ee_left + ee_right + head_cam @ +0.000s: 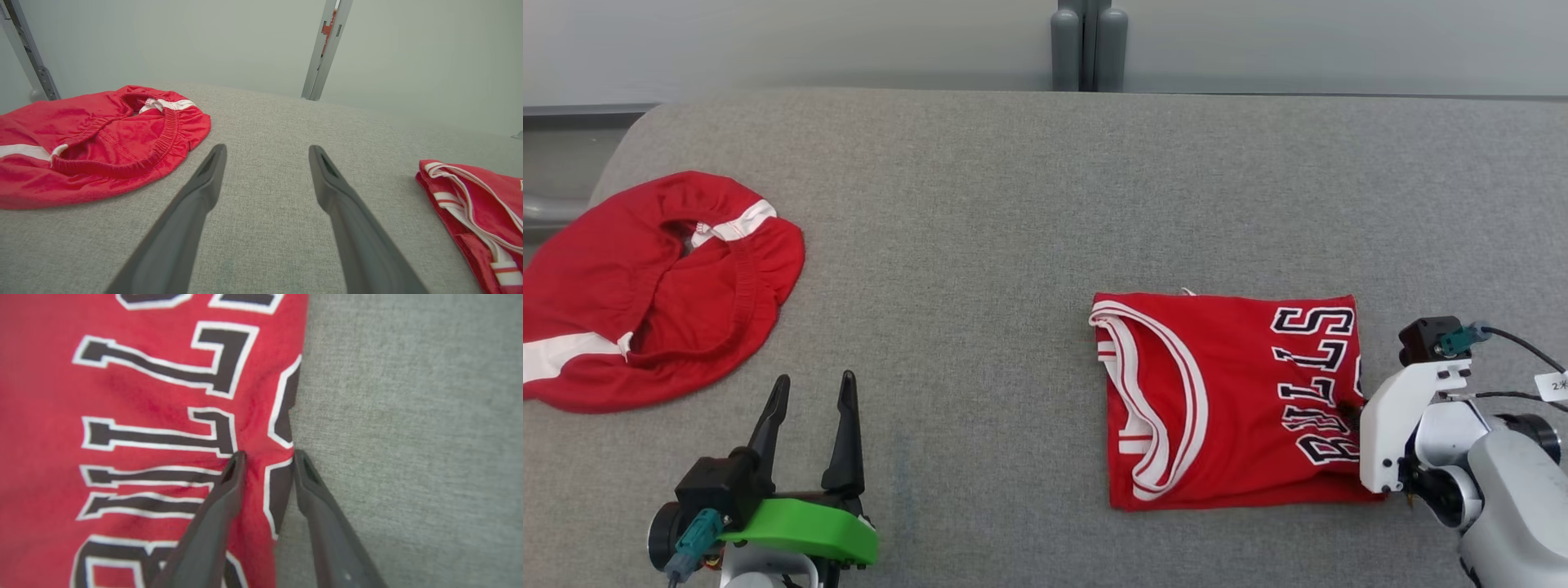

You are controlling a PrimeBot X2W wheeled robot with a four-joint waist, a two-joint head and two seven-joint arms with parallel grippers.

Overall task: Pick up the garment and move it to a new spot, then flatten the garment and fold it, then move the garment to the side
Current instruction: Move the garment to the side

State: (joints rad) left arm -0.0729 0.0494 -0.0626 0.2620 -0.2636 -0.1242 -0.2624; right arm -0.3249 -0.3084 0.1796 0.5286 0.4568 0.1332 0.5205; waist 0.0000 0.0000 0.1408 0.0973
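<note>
The setting is a robotics laboratory test cell. Indicators: a large work table (1013, 204) covered in plain grey fabric; bare pale wall panels (768, 41) behind it; a grey upright post (1088, 45); a perforated metal rail (30, 53); a marked tag (1553, 384) on exposed cabling (1523, 347).

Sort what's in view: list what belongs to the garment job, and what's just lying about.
Belongs to the job: folded red Bulls jersey; right gripper, fingers astride its edge.
Lying about: crumpled red shorts at the left of the table; left gripper, open and idle.
</note>
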